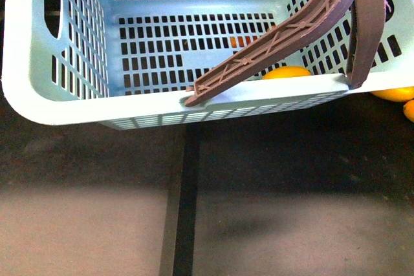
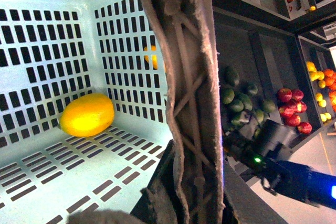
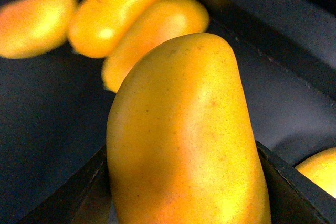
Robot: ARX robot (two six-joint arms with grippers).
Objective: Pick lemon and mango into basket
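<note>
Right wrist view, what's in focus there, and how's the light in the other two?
Right wrist view: the near mango is sharp, the mangoes behind are blurred. Left wrist view: the lemon is brightly lit inside the basket. Front view: dark shadow lies on the floor below the basket.

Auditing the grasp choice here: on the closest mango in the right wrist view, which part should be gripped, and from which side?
Grip the mango across its narrower middle, squeezing the two long flanks, and approach end-on along its length, as the wrist camera faces it. The other fruits lie beyond its far end or off its right side, but both flanks look free.
</note>
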